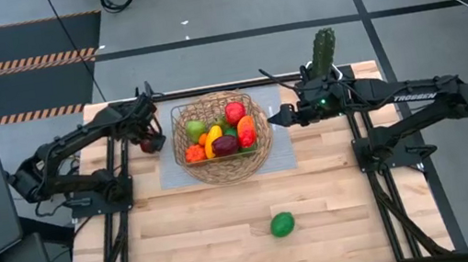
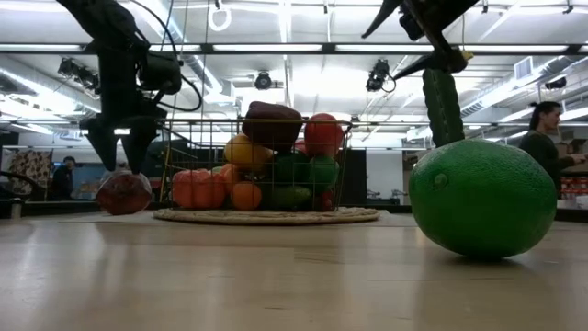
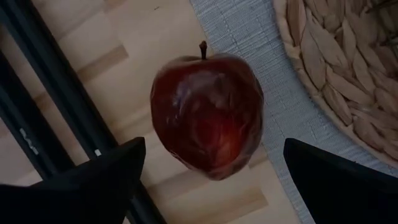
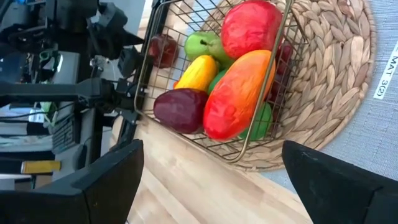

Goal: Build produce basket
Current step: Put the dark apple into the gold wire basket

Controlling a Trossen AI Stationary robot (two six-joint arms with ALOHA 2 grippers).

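The basket [image 1: 224, 156], a wire frame on a round tan woven base, stands on a grey mat and holds several toy fruits [image 4: 239, 93]. A dark red apple [image 3: 208, 115] lies on the table at the mat's left edge, just left of the basket. My left gripper [image 2: 129, 152] hangs open right above the apple, with one finger on either side and not touching it. My right gripper [image 1: 271, 119] is open and empty, slanting down to the left, just right of the basket. A green lime [image 1: 282, 224] lies alone on the table toward the near edge.
A green cactus [image 1: 324, 48] stands at the table's far right, behind my right arm. The grey mat [image 1: 282, 156] lies under the basket. The wooden table top [image 1: 205, 247] stretches from the basket to the near edge. People show in the room beyond [image 2: 549, 124].
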